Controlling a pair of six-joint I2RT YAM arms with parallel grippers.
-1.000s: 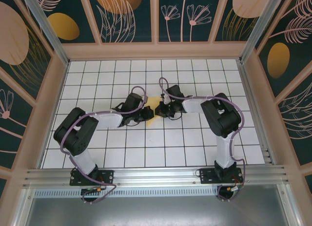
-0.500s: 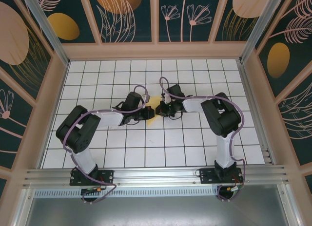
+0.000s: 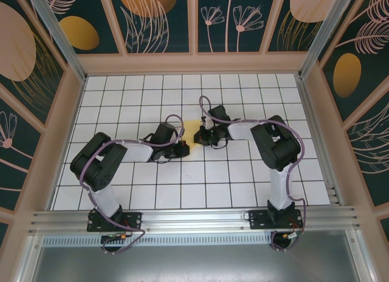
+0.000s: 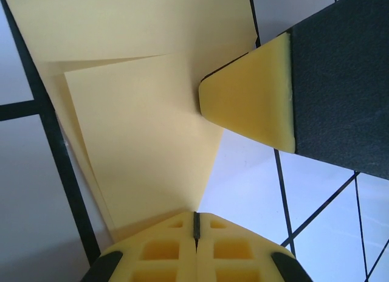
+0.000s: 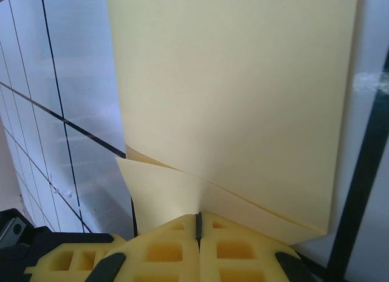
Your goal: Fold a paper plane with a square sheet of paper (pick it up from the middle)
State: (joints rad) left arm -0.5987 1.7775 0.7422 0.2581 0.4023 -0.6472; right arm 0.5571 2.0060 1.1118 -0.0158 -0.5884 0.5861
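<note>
White gridded table carries the square sheet of paper near its middle, partly folded. My left gripper and right gripper both pinch it shut-jawed, one from either side. If I pull unevenly, the thin sheet may tear, slip free, or crease askew.

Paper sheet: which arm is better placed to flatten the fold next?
Right, likely. The right gripper, shut, sits at a fold of the sheet with most of the paper ahead of it. The left gripper, shut too, is at just a narrow corner.
</note>
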